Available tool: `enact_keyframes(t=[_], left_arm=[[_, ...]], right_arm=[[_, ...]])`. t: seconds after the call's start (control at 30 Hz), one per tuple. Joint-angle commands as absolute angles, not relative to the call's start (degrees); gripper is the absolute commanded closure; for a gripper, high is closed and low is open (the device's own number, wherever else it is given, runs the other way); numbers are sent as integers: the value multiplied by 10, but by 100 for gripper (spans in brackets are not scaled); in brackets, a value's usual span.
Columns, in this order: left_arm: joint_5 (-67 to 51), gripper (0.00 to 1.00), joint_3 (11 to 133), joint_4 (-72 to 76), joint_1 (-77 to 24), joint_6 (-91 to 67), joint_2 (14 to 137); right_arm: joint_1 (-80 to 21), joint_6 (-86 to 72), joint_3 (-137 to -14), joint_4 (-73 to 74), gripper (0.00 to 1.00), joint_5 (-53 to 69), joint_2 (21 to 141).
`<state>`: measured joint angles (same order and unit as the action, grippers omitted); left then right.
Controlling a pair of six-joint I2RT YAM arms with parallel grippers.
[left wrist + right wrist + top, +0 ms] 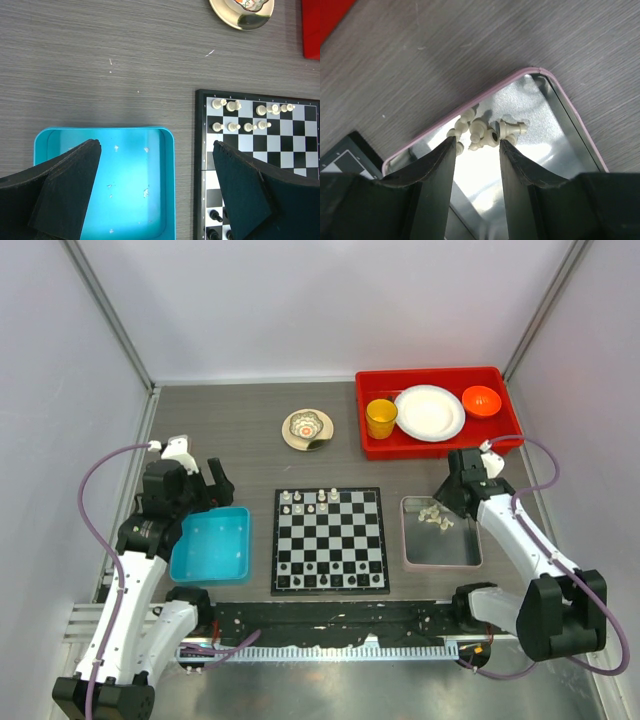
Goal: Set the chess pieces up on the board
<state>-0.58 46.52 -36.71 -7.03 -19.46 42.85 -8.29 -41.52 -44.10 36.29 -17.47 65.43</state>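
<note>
Your left fingers (210, 490) stand spread wide above the bench (250, 430). In the wrist view one finger hangs over the blue bin (210, 545) and the other over the nearest edge of the board (345, 540). The bin lies at 9 o'clock of the board, just beside it, with only a few pale flecks on its floor. Your right fingers (447, 505) are partly apart, their tips lowered at the 11 o'clock corner of the grey tray (445, 550), which lies at 3 o'clock of the board. A small heap of cream chess pieces (480, 130) lies in that corner, just past the tips and in the gap between them. The fingers pinch none of them, though you cannot tell whether a tip brushes one. More cream pieces stand on the board's two farthest rows, gathered toward its 11 o'clock corner. Black pieces (215, 216) stand along its 6 o'clock edge. At 12 o'clock of the board sits a gold saucer (307, 430). At 1 o'clock a red tray (440, 448) carries a yellow cup (381, 418), a white plate (430, 412) and an orange bowl (481, 400).
</note>
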Motion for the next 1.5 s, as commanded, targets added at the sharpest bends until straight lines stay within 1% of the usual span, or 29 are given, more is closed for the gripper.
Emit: enact_keyframes(t=[0.0,0.5,0.83,0.9,0.93,1.13,1.27,1.33,1.47], left_arm=[[-16,0,462,-349,-71,-193,426],[-18,0,462,-347,-72,-193,427],[-18,0,462,-347,-71,-193,427],[-18,0,462,-347,-72,-194,426],[-18,0,462,-348,-71,-193,426],[-18,0,462,-347,-72,-193,426],[-27,0,462,-346,-71,-192,426],[-53,0,462,-342,-71,-189,426],[-76,0,464,-338,-72,-188,425]], right_arm=[[-75,-413,-420,328,55,-154,669],[-69,-403,-390,288,62,-127,698],[-68,-397,-375,266,72,-120,716],[-68,-396,-374,267,78,-121,717],[-67,-396,-374,266,83,-122,717],[-67,-391,-380,282,99,-135,695],[-69,-378,-406,320,99,-162,664],[-68,-374,-424,343,99,-171,638],[-67,-360,-463,371,99,-150,606]])
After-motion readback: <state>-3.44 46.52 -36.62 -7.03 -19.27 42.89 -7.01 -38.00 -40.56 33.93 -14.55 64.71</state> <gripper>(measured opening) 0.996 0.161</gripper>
